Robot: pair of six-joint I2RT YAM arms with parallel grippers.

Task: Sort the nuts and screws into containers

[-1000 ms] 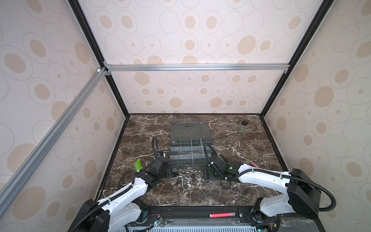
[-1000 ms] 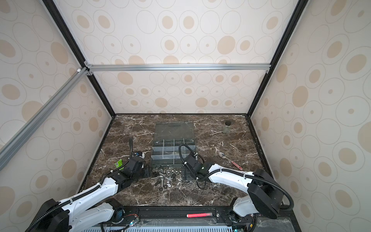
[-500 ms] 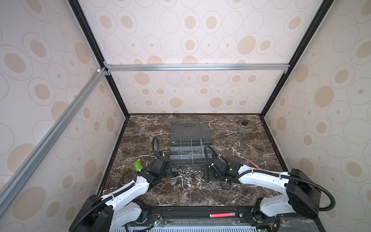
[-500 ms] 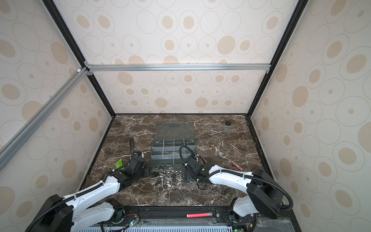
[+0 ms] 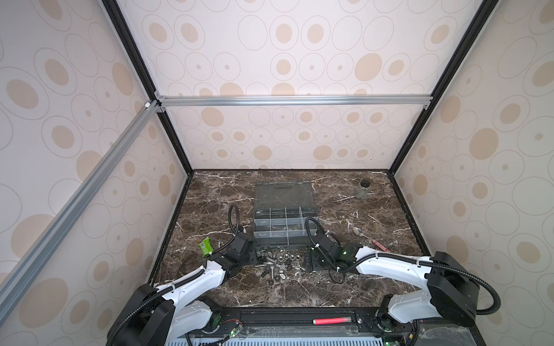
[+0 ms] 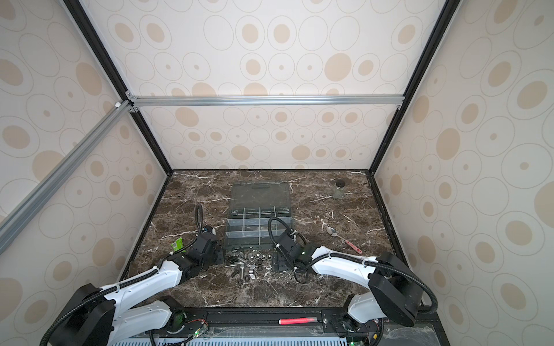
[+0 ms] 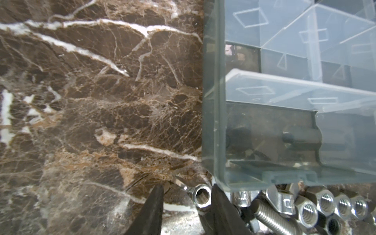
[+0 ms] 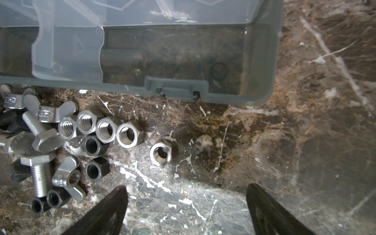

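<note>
A pile of screws and nuts [image 5: 277, 263] [image 6: 247, 265] lies on the marble in front of the grey organizer's containers [image 5: 281, 239] [image 6: 257, 239]. My left gripper [image 5: 256, 256] [image 7: 188, 203] sits at the pile's left edge by the box corner. Its jaws are apart with a silver wing nut [image 7: 201, 196] between them, against one finger and clear of the other. A screw [image 7: 272, 219] and hex nuts [image 7: 309, 213] lie just beyond. My right gripper [image 5: 310, 260] [image 8: 187, 203] stands wide open over bare marble. A lone hex nut [image 8: 161, 153] lies ahead of it, right of more nuts [image 8: 105, 130] and screws [image 8: 40, 177].
The organizer's clear lid [image 5: 283, 191] lies open behind the compartments. A small glass jar [image 5: 362, 190] stands at the back right. A red-handled spoon [image 5: 367, 238] lies to the right, and a green packet [image 5: 205, 247] lies by the left arm.
The left arm has shifted slightly at the pile's left edge. The right arm holds about the same place.
</note>
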